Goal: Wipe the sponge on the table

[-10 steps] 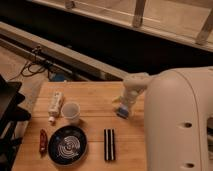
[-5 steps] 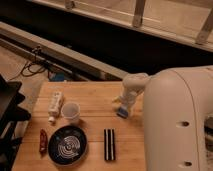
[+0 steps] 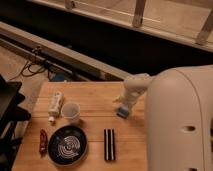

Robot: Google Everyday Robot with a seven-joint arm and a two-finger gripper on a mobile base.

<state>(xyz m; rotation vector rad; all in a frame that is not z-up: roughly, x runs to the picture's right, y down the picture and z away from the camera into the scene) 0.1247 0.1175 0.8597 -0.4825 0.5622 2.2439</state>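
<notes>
The light wooden table (image 3: 95, 97) fills the lower left of the camera view. A small light-blue sponge (image 3: 122, 112) rests on its right part, by the edge of my white arm. My gripper (image 3: 124, 103) comes down from the arm's white wrist right over the sponge and hovers just above it. The big white arm body hides the table's right side.
A clear cup (image 3: 71, 112) and a lying white bottle (image 3: 54, 105) are on the left. A black plate with a white spiral (image 3: 67, 145), a red tool (image 3: 43, 141) and a black-and-white striped bar (image 3: 109, 144) lie near the front. Black furniture stands at the left.
</notes>
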